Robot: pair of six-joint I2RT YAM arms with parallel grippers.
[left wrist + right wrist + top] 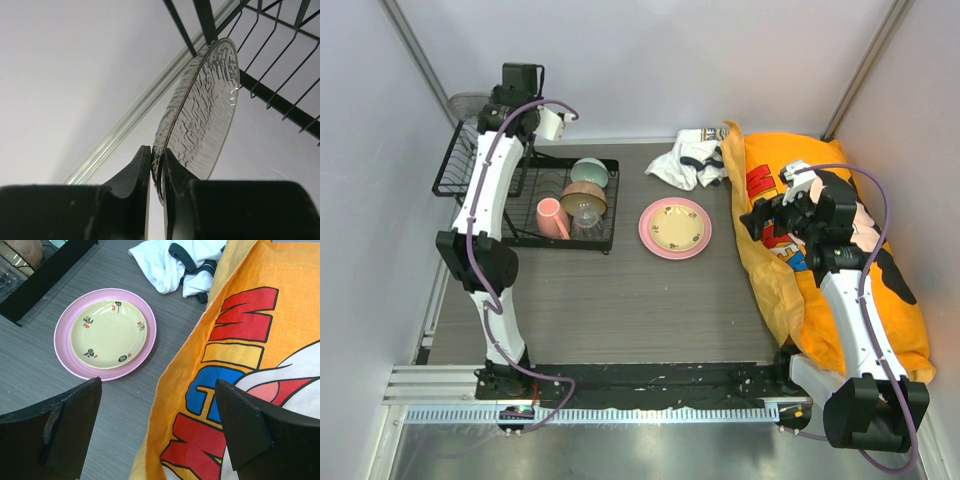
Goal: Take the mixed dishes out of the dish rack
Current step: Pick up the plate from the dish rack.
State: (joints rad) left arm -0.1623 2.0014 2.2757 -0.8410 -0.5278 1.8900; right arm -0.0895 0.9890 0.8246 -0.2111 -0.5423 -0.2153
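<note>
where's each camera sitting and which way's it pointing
top external: overhead, behind the robot, looking down on dish rack, pink plate, orange cloth; left arm, right arm show.
left wrist: on left arm, looks along left pincer, shut on a clear glass plate.
right wrist: on right arm, looks down past open right pincer.
shared: top, right wrist both see pink plate, cloth.

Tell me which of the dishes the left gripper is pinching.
The clear patterned glass plate, held by its rim in the left gripper. The pink plate and tan dish lie stacked on the table, untouched.
</note>
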